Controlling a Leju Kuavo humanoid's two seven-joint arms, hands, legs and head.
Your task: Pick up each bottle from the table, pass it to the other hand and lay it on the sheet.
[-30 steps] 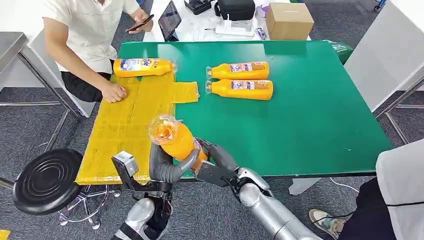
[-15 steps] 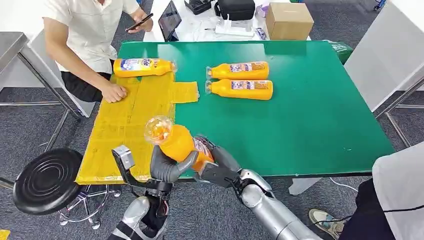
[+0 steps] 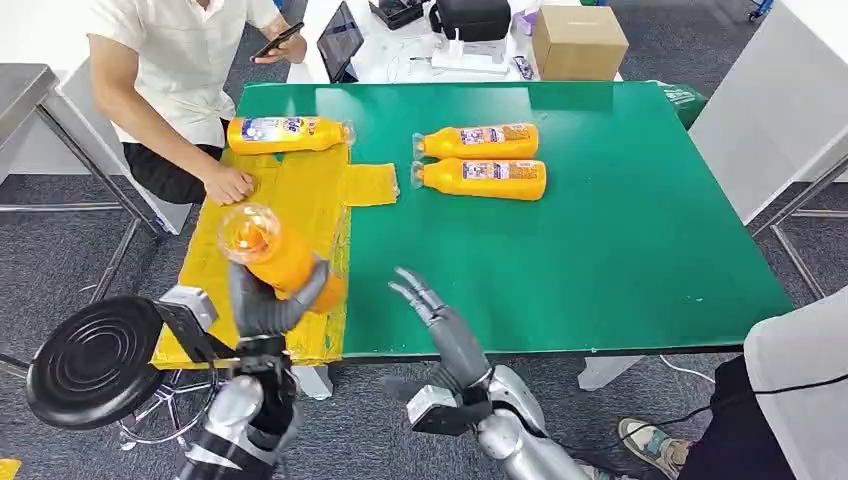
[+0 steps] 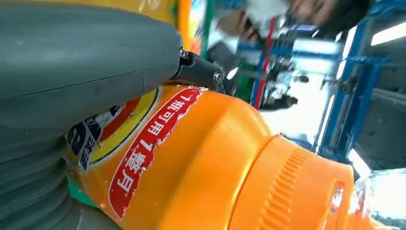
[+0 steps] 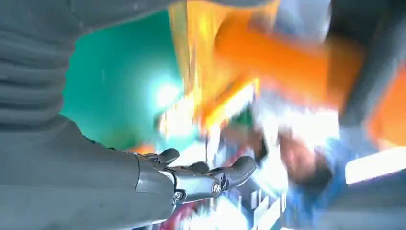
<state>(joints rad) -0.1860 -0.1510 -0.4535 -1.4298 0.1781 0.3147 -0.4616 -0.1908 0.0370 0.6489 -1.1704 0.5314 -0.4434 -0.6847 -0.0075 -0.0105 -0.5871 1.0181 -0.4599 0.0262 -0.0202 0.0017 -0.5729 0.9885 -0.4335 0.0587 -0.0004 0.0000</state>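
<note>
Orange bottle (image 3: 277,258) sits gripped in our left hand (image 3: 268,300), above the yellow sheet's (image 3: 250,250) near edge. Our left wrist view reads its red label; our right hand (image 3: 437,316) hangs empty, fingers spread, at the green tabletop's (image 3: 600,250) front edge.

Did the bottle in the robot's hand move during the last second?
Yes. The held bottle went toward the robot's left, from the green table's near edge to above the yellow sheet, now gripped by the left hand alone.
</note>
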